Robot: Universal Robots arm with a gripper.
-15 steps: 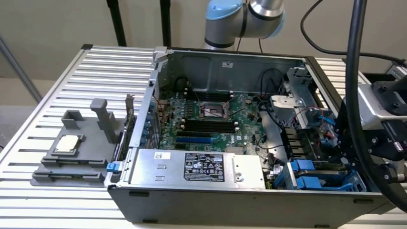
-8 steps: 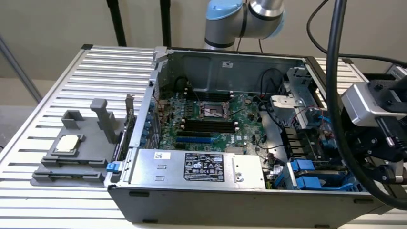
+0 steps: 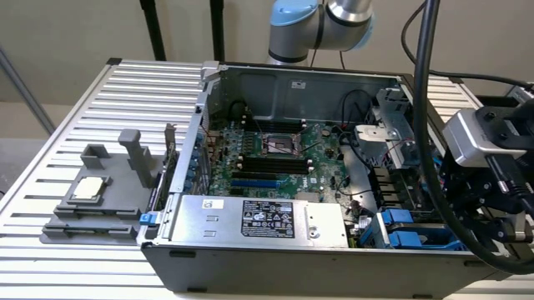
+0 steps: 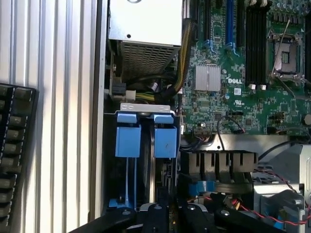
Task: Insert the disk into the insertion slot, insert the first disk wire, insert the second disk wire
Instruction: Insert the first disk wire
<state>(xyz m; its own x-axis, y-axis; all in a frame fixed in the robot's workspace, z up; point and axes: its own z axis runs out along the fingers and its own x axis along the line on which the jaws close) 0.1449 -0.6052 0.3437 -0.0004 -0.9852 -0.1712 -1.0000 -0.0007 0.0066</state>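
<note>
End effector [image 4: 172,216] near insertion slot [image 4: 145,108], motherboard [image 4: 243,73] alongside

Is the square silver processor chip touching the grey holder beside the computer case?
Touching. The exterior view shows the processor chip lying flat on the grey holder, with no gap under it.

Cannot make out part of the insertion slot [image 3: 399,220] at five o'clock in the exterior view, hidden behind the black cable [image 3: 421,62].
</note>
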